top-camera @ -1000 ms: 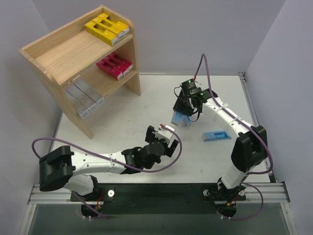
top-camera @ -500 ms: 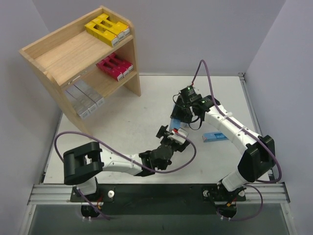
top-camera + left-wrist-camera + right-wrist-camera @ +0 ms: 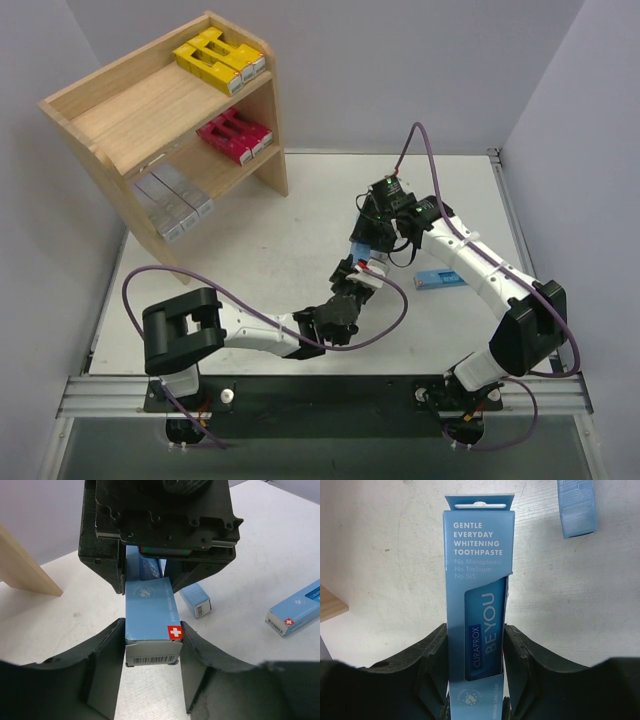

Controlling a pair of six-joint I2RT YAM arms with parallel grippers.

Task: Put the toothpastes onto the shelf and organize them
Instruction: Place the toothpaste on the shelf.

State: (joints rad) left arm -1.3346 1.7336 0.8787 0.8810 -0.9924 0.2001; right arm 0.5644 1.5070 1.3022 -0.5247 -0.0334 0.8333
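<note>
A light blue toothpaste carton [image 3: 362,250] hangs above the table between my two grippers. My right gripper [image 3: 475,635] is shut on its sides [image 3: 477,580]. My left gripper [image 3: 152,632] has come in from below, and both its fingers press against the carton's barcode end [image 3: 150,615]. In the top view the left gripper [image 3: 357,272] meets the right gripper [image 3: 373,230] at mid table. The wooden shelf [image 3: 150,110] stands at the far left, with yellow cartons [image 3: 215,58] on top and magenta [image 3: 235,135] and silver ones [image 3: 172,200] on the lower tier.
A second light blue carton [image 3: 440,278] lies flat on the table to the right of the grippers. A third one [image 3: 195,599] lies on the table just beneath the right gripper. The shelf's side panel [image 3: 25,570] shows at the left of the left wrist view.
My left arm has stretched forward and right up to the right gripper. Its jaws, wide open before, have closed onto the lower end of the held blue carton.
</note>
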